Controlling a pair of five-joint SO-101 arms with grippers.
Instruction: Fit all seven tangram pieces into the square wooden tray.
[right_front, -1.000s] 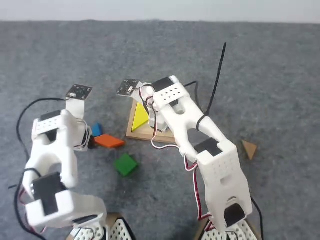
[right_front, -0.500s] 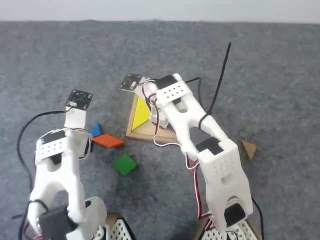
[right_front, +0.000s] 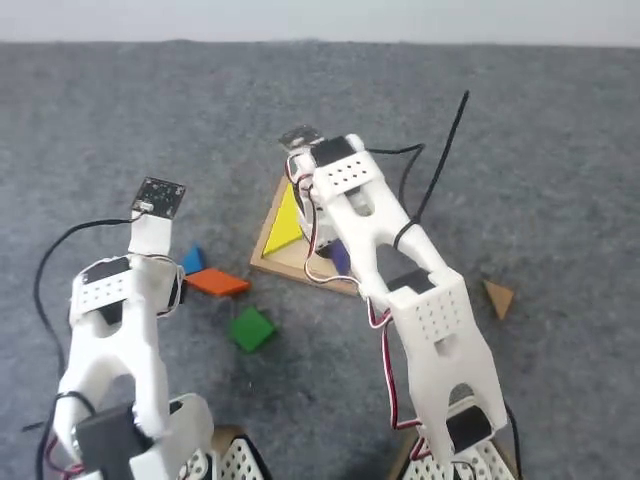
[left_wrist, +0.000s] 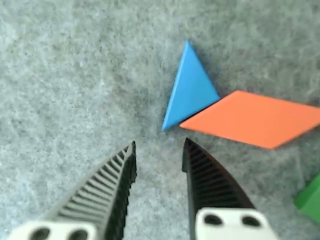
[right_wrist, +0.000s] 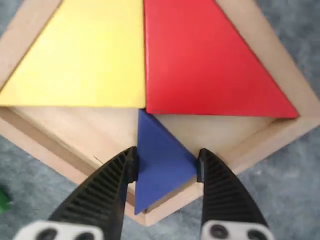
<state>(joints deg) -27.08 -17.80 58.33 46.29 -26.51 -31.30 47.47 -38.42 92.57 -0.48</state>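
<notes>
Two seated, third gripped.
Green square (right_front: 250, 328), orange parallelogram (left_wrist: 255, 120) and light-blue triangle (left_wrist: 190, 87) wait by the spread left gripper (left_wrist: 158, 146); farther, the right gripper (right_wrist: 167, 155) clamps a dark-blue triangle (right_wrist: 160, 165) in the square wooden tray (right_wrist: 260, 145), beside a yellow triangle (right_wrist: 85, 55) and a red triangle (right_wrist: 200, 60).

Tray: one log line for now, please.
tray: yellow triangle, red triangle in | right gripper: grips dark blue triangle on rim | left gripper: open, by light blue triangle

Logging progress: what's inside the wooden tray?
A yellow triangle and red triangle lie flat in the tray; fingers of the right gripper hold a dark blue triangle at one corner. The floor beneath them is covered.
</notes>
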